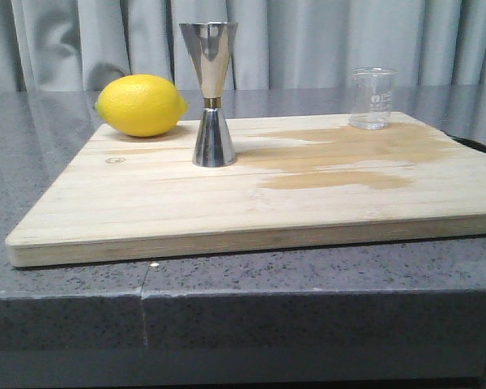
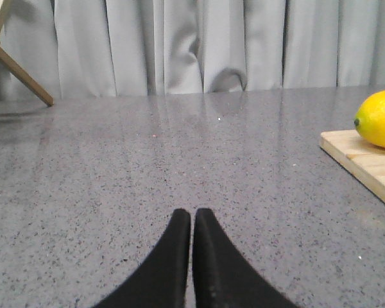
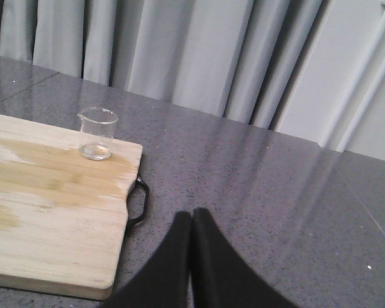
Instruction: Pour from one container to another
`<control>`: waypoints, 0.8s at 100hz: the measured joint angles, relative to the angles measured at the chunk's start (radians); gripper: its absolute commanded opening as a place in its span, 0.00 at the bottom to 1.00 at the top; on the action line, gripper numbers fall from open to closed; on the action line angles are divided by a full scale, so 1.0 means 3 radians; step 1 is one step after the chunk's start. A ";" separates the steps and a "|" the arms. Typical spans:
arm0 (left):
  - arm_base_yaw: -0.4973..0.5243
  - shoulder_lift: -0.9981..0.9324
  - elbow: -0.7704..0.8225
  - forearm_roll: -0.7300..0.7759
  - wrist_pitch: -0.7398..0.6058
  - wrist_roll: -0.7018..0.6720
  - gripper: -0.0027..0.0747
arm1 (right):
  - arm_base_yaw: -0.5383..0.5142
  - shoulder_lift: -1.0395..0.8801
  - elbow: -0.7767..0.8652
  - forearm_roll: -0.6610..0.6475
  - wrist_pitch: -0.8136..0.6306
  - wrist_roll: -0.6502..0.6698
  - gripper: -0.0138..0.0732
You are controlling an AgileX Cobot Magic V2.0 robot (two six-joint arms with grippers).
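Note:
A small clear glass beaker (image 1: pixel 372 98) stands upright at the far right corner of the wooden cutting board (image 1: pixel 146 203); the right wrist view shows the beaker (image 3: pixel 97 133) too. The tall steel jigger (image 1: pixel 211 93) with a gold band stands upright near the board's middle-left. Neither gripper shows in the front view. My left gripper (image 2: pixel 192 215) is shut and empty over the grey counter, left of the board. My right gripper (image 3: pixel 192 215) is shut and empty over the counter, right of the board and apart from the beaker.
A yellow lemon (image 1: pixel 141 105) lies on the board's far left, behind the jigger. Darker wet-looking patches (image 1: pixel 348 158) stain the board's right half. A black handle (image 3: pixel 139 202) sticks out from the board's right edge. Grey curtains (image 1: pixel 308 40) hang behind the counter.

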 measured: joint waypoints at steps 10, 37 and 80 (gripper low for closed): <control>0.0000 0.0000 0.0000 0.0000 -0.0187 0.0000 0.01 | 0.0000 0.0000 0.0000 0.0000 0.0000 0.0000 0.09; 0.0000 0.0000 0.0000 0.0000 -0.0329 0.0000 0.01 | 0.0000 0.0000 0.0000 0.0000 0.0000 0.0000 0.09; 0.0000 0.0000 0.0000 0.0000 -0.0329 0.0000 0.01 | 0.0000 0.0000 0.0000 0.0000 0.0000 0.0000 0.09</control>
